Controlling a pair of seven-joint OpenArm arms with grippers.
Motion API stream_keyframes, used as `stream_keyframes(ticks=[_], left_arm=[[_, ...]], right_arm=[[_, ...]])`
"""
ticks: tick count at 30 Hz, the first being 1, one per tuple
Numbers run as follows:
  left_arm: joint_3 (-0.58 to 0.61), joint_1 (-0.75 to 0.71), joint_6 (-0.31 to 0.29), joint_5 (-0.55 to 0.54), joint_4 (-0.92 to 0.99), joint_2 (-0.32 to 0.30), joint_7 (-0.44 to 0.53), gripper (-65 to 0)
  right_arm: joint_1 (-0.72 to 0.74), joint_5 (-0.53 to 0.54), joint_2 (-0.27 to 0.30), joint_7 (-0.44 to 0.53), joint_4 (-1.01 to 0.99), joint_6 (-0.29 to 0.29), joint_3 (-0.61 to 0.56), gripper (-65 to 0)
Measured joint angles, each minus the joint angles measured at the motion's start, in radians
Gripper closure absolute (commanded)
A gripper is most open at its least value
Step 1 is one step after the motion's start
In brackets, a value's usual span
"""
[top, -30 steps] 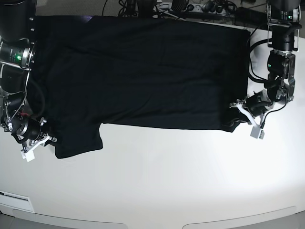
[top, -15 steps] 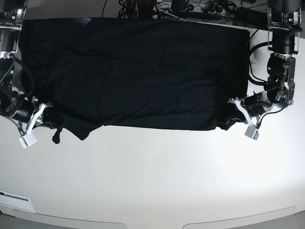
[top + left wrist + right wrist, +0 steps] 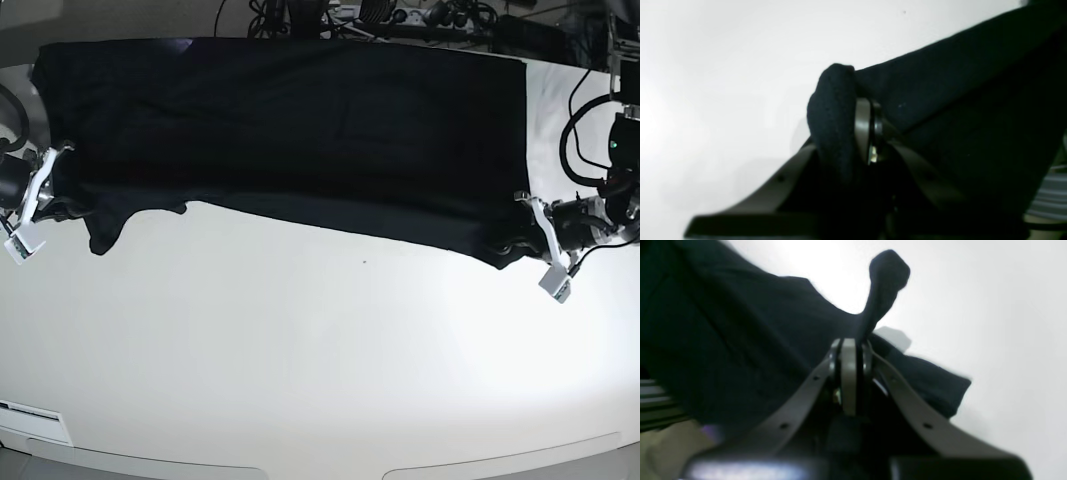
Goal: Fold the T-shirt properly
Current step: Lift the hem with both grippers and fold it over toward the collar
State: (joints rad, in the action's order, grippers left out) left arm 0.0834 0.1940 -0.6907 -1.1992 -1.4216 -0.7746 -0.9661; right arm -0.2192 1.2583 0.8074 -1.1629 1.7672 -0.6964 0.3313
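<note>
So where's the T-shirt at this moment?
In the base view the T-shirt lies spread across the far half of the white table, its near edge pinched by the right gripper and left gripper.

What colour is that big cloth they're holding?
Plain black cloth T-shirt, no print visible; clearest in the base view.

The T-shirt [image 3: 300, 130] lies spread across the far half of the bench [image 3: 330, 380], with the right hand [image 3: 35, 200] at its left end, the left hand [image 3: 535, 240] at its right end, and cables [image 3: 380, 15] behind.
</note>
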Motion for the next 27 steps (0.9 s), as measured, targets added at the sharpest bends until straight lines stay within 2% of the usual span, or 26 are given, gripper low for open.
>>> stream_keyframes(ticks=[1, 4, 6, 9, 12, 20, 27], left_arm=[[0.001, -0.002, 0.000, -0.024, 0.000, -0.013, -0.011, 0.0], [0.000, -0.002, 0.001, -0.141, -0.002, -0.049, -0.107, 0.0], [0.000, -0.002, 0.000, -0.275, -0.002, -0.055, -0.211, 0.0], [0.001, -0.003, 0.000, -0.262, -0.013, -0.055, -0.330, 0.0], [0.001, -0.035, 0.000, -0.264, -0.041, -0.067, -0.337, 0.0], [0.001, -0.175, 0.000, -0.267, -0.232, -0.146, -0.369, 0.0], [0.001, -0.186, 0.000, -0.270, -0.300, -0.203, -0.367, 0.0]], right_arm=[[0.000, 0.011, -0.002, -0.033, 0.000, 0.000, 0.003, 0.0], [-0.002, 0.037, -0.002, -0.042, 0.000, 0.000, 0.008, 0.0], [-0.007, 0.040, -0.001, -0.041, 0.001, 0.000, 0.008, 0.0], [-0.029, 0.040, -0.001, -0.055, 0.001, 0.000, 0.009, 0.0], [-0.035, 0.036, -0.006, -0.061, 0.001, 0.000, 0.009, 0.0], [-0.054, 0.038, -0.002, -0.084, 0.001, 0.000, 0.009, 0.0], [-0.101, 0.033, -0.001, -0.084, 0.001, 0.000, 0.009, 0.0]])
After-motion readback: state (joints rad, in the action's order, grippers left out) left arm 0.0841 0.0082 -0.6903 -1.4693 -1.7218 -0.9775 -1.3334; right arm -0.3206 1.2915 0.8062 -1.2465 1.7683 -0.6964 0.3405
